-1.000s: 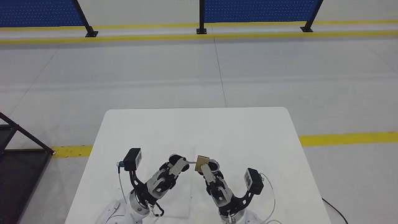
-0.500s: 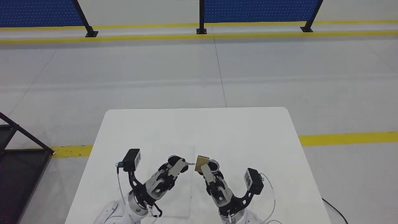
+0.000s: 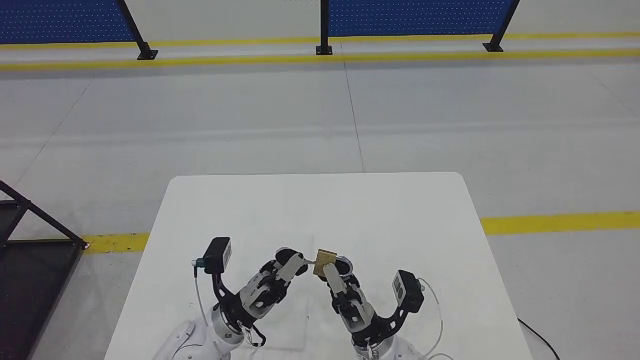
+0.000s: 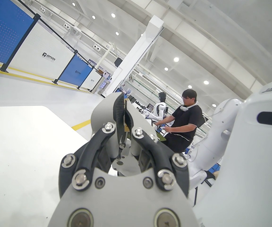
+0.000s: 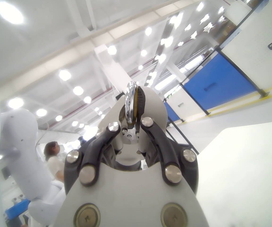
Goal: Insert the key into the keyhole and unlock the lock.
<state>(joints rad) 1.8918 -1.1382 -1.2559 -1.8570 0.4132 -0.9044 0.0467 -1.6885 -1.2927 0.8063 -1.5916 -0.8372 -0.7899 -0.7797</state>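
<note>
Over the near part of the white desk (image 3: 400, 210), the left gripper (image 4: 122, 105) had its fingers clenched on a thin key (image 4: 126, 121), while just beside it the right gripper (image 5: 136, 96) had its fingers clamped around the brass padlock (image 3: 325, 258).

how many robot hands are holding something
2. The left hand is shut on the key, the right hand on the lock, tips facing each other above the near edge of the table.

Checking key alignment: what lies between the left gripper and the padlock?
In the top view, the thin shaft of the key shows between the left gripper and the brass padlock in the right gripper.
</note>
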